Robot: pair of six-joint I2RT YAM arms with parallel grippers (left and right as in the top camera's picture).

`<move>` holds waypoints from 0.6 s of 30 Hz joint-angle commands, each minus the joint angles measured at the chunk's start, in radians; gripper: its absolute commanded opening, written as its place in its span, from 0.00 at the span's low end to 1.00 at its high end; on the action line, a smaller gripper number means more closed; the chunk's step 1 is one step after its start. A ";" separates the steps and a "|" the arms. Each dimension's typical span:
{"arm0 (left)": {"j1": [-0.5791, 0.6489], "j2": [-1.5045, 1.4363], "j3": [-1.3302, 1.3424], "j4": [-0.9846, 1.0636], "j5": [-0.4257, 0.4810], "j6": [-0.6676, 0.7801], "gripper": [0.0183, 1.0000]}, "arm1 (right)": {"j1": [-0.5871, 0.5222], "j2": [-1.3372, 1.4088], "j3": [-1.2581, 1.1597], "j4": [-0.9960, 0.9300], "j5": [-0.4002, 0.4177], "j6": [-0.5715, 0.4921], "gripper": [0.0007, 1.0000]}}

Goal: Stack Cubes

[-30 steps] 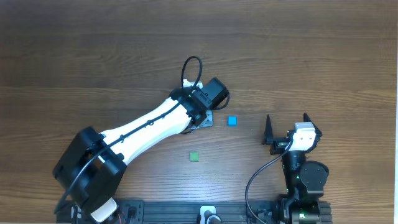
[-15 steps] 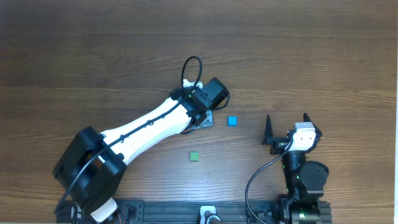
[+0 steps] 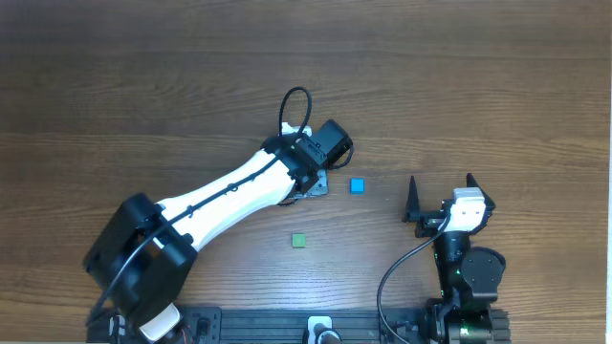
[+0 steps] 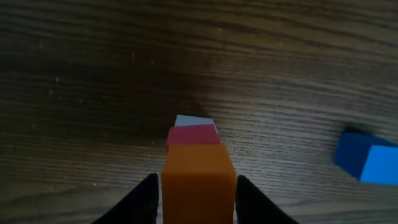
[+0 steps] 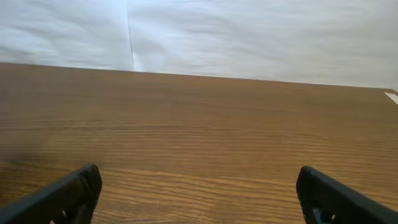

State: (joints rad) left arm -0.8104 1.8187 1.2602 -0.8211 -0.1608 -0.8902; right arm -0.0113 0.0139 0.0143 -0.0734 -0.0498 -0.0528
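Apparently the left gripper is opening its jaws to let go of the orange cube on top of the red cube, the blue cube lies at 3 o'clock from them, and the right gripper rests with jaws apart.

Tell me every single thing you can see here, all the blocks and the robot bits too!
orange cube: 1, orange, top of the stack, between the left gripper's fingers
red cube: 1, red, under the orange cube
white cube: 1, white, peeking out under the red cube
blue cube: 1, blue, on the table right of the stack
green cube: 1, green, alone, nearer the arm bases
table: 1, brown wood
left gripper: 1, black, at the stack
right gripper: 1, black, open, empty, at the right
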 commanded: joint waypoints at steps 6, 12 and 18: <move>0.031 0.011 -0.005 0.042 -0.016 -0.008 1.00 | 0.006 -0.008 -0.009 0.003 0.003 0.003 0.99; 0.185 -0.048 -0.005 0.151 -0.076 0.051 1.00 | 0.006 -0.008 -0.009 0.002 0.003 0.003 0.99; 0.418 -0.206 -0.005 0.300 -0.072 0.196 1.00 | 0.006 -0.008 -0.009 0.003 0.003 0.003 0.99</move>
State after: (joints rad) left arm -0.4858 1.7351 1.2526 -0.5610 -0.2104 -0.7994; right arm -0.0113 0.0139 0.0143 -0.0734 -0.0498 -0.0525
